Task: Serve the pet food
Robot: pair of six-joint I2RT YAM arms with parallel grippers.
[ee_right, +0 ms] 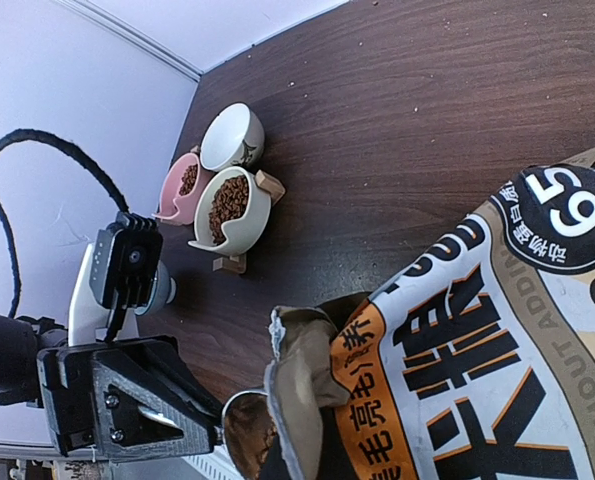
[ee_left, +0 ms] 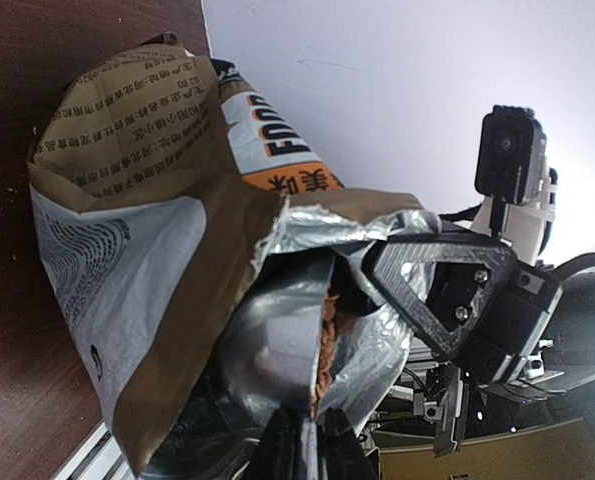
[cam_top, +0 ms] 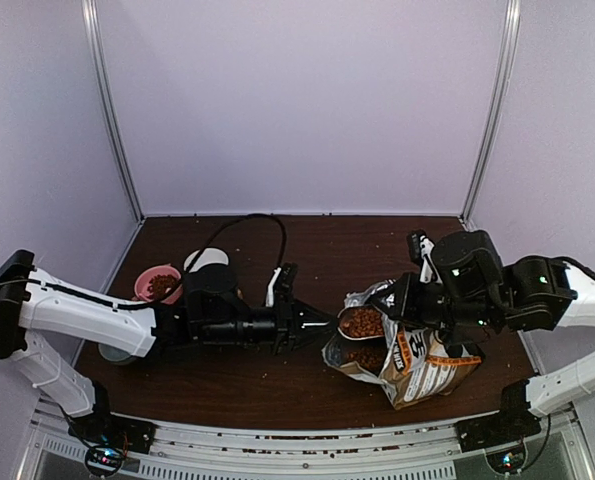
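Left claw (cam_top: 317, 324), closed on the handle of a silver scoop (ee_right: 239, 425), reaching in from the left toward the middle of the bench (cam_top: 277, 385). Scoop bowl at the mouth of a bag, heaped with pet food (cam_top: 362, 322): small reddish-brown pellets. More of the same pellets just below the scoop, inside the open top of a brown-and-white paper bag (cam_top: 432, 365), slumped on the bench with its crinkled foil lining exposed.

Right claw (cam_top: 403, 298), pinched shut on the torn upper rim of that bag. Both claws near each other, on opposite sides of the opening.

Farther out, at the back left of the bench, three bowls close together:
- a cream bowl (ee_right: 254, 215) on a wooden stand (ee_right: 227, 264), partly filled with pellets
- a pink bowl (ee_right: 170, 207) just beside it, also with pellets inside
- a white bowl (ee_right: 239, 130) just behind the two

Stray crumbs scattered over the dark wood surface, most visible near the front edge.
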